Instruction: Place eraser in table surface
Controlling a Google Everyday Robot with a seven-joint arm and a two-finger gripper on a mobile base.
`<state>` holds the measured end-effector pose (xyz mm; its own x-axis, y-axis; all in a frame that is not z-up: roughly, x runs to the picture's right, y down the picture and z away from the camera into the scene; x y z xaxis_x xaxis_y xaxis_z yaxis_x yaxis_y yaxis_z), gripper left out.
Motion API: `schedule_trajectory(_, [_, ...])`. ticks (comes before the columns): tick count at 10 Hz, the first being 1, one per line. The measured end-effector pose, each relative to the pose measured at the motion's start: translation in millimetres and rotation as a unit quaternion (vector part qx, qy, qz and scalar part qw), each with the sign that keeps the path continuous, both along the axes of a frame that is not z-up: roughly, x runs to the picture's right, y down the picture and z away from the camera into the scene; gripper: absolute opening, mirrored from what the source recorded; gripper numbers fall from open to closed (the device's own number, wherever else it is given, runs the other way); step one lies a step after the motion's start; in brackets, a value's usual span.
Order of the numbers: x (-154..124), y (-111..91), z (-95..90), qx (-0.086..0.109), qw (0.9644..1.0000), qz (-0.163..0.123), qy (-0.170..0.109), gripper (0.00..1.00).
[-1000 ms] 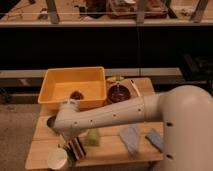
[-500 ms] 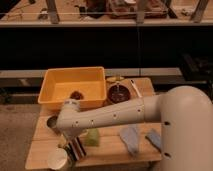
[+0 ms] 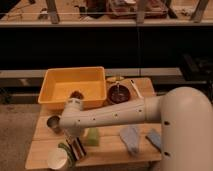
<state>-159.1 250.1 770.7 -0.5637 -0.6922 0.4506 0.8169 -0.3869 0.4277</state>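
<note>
Over front-left table surface — eraser beside gripper.

table surface | yellow tub, bowl, metal cup, green block, cloths | end effector front-left

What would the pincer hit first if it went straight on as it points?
Probably the table surface: the pincer points down at the front planks, the eraser at its tip. Depth is unclear; the white cup stands close by.
</note>
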Motion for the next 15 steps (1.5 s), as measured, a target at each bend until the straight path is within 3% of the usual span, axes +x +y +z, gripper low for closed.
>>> schedule_trajectory(13, [5.5,2.6,2.1,-0.006,0.9999,0.0,0.009,0.46])
schedule_trajectory(15, [5.4,2.8,2.1,-0.006,0.9999,0.0,0.009,0.39])
